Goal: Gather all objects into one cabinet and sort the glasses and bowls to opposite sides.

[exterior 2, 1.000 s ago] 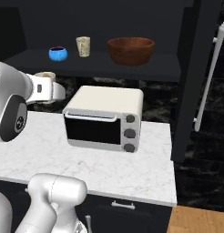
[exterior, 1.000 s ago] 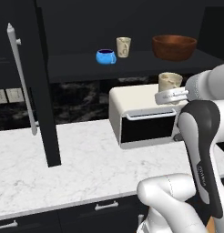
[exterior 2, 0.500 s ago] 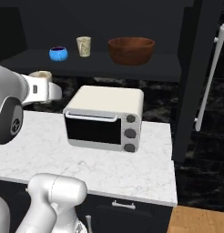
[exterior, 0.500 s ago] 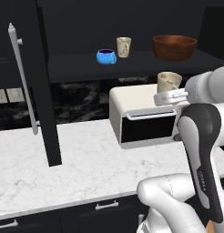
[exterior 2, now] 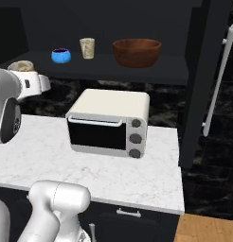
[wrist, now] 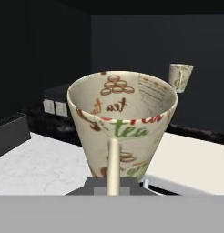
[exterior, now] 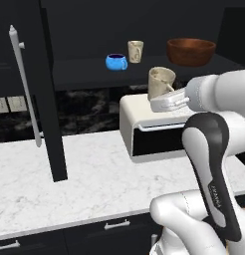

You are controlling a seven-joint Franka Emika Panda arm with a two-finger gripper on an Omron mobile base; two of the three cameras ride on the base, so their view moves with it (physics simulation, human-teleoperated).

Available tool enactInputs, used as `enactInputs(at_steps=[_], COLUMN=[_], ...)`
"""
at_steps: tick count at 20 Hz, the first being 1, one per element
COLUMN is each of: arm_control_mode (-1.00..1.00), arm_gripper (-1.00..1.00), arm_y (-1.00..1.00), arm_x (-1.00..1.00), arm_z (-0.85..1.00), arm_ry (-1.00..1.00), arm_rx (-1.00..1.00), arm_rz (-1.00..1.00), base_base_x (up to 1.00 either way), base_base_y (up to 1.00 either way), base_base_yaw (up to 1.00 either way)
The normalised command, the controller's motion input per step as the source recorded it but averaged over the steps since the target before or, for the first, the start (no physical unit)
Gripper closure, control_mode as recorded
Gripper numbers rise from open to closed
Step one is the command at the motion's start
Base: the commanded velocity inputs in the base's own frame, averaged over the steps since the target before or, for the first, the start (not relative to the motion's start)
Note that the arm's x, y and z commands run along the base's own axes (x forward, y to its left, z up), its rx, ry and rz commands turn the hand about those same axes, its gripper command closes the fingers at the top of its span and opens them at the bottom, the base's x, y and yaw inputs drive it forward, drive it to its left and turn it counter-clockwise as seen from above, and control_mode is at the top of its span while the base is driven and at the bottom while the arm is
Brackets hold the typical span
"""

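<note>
On the cabinet shelf (exterior: 84, 74) the small blue cup (exterior: 116, 62) is sitting furthest left, the shelved beige cup (exterior: 135, 51) just beside it to the right, and the big brown bowl (exterior: 191, 51) well apart at the right end. The pincer (exterior: 162, 95) is clamped on the carried cup (exterior: 161, 82), holding it by the handle above the toaster oven (exterior: 154, 130) that is standing on the tabletop (exterior: 69, 174). That cup is standing nearly upright, mouth up, its long axis close to vertical with a slight tilt. In the hand view the carried cup (wrist: 122, 123) is filling the foreground and the shelved cup (wrist: 180, 78) is lying ahead, higher and to the right. From the left base view the shelf is lying above and beyond the pincer, so the move probably calls for lifting and reaching forward, setting this cup near its twin and away from the bowl.
</note>
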Motion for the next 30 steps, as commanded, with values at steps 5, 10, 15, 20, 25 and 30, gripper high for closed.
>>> enactInputs(at_steps=[5, 10, 15, 20, 25, 30], arm_control_mode=[-1.00, -1.00, -1.00, -1.00, -1.00, -1.00], arm_gripper=[1.00, 1.00, 1.00, 1.00, 1.00, 1.00], arm_y=[0.54, 0.56, 0.14, 0.19, 0.30, 0.47], arm_x=[0.97, 0.74, 0.37, 0.41, 0.55, 0.66], arm_z=[0.03, 0.13, 0.11, 0.17, 0.00, -0.09], arm_ry=[0.16, 0.33, -0.01, 0.00, 0.00, 0.00], arm_rx=[0.00, -0.03, 0.00, 0.00, 0.00, 0.00], arm_rz=[0.22, 0.09, 0.00, 0.00, 0.00, 0.00], base_base_x=[0.00, 0.00, 0.00, 0.00, 0.00, 0.00], base_base_y=[0.00, 0.00, 0.00, 0.00, 0.00, 0.00], base_base_yaw=[0.00, 0.00, 0.00, 0.00, 0.00, 0.00])
